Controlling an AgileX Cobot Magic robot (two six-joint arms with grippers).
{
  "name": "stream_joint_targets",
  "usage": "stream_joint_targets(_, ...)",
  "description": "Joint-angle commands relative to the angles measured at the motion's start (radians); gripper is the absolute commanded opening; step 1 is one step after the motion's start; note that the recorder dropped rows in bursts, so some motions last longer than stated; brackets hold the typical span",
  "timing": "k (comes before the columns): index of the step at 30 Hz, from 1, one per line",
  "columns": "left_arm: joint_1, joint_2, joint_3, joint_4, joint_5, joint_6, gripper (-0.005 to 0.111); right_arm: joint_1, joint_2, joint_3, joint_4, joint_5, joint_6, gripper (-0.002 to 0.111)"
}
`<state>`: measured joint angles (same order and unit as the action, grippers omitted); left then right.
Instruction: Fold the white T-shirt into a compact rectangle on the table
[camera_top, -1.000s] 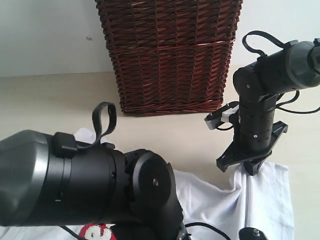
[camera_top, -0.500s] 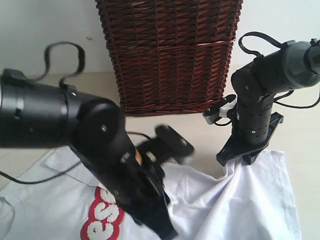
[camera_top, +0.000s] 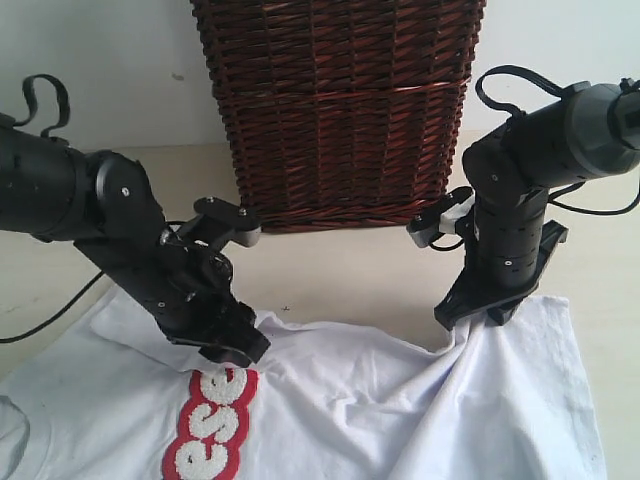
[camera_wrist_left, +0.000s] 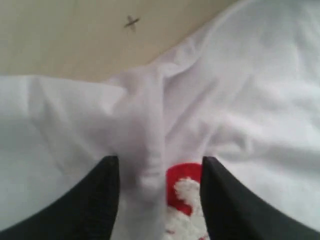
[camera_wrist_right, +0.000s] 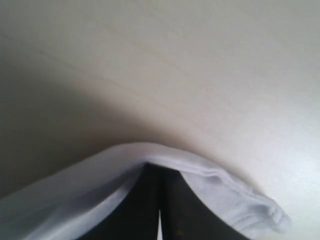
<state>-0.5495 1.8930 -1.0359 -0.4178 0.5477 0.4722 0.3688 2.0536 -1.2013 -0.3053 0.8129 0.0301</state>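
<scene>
The white T-shirt (camera_top: 380, 400) lies rumpled on the table (camera_top: 340, 270), its red-outlined lettering (camera_top: 210, 430) showing at the front left. My left gripper (camera_top: 228, 342) rests low at the shirt's far edge. In the left wrist view its jaws (camera_wrist_left: 160, 197) stand apart, straddling a raised ridge of the T-shirt (camera_wrist_left: 145, 125) and a red letter (camera_wrist_left: 187, 187) without pinching them. My right gripper (camera_top: 487, 315) is shut on the shirt's far right edge and lifts it into a peak. In the right wrist view the T-shirt's hem (camera_wrist_right: 215, 175) drapes over the closed right gripper (camera_wrist_right: 159, 205).
A tall dark brown wicker basket (camera_top: 340, 110) stands at the back of the table, between the two arms. Bare tabletop (camera_wrist_left: 65, 35) lies between the basket and the shirt. A small dark mark (camera_wrist_left: 131, 21) sits on the table beyond the shirt's edge.
My left arm has swung out of the foreground to the left and its jaws have opened over the shirt's far edge. The lettering is now uncovered. The right gripper keeps its hold, barely moved.
</scene>
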Motion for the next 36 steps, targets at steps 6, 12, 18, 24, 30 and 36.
stream_joint_targets(6, 0.075, 0.033, 0.001, 0.224, -0.094, -0.222, 0.0, -0.005, 0.024, 0.004, 0.0, -0.036, 0.002, 0.0)
stream_joint_targets(12, 0.088, 0.03, -0.021, 0.218, -0.233, -0.221, 0.0, -0.005, 0.024, 0.004, 0.0, -0.036, 0.002, 0.0)
stream_joint_targets(18, 0.04, 0.026, -0.108, 0.23, -0.297, -0.127, 0.007, -0.005, 0.024, 0.004, 0.0, -0.038, 0.002, 0.0)
stream_joint_targets(24, 0.063, 0.024, -0.129, 0.257, -0.431, -0.082, 0.036, -0.005, 0.024, 0.004, 0.004, -0.036, 0.002, 0.0)
stream_joint_targets(30, 0.168, 0.004, -0.129, 0.257, -0.4, -0.122, 0.048, -0.005, 0.024, 0.004, 0.004, -0.036, 0.002, 0.0)
stream_joint_targets(36, 0.282, -0.041, -0.129, 0.259, -0.271, -0.155, 0.048, -0.005, 0.024, 0.004, 0.004, -0.036, 0.002, 0.0)
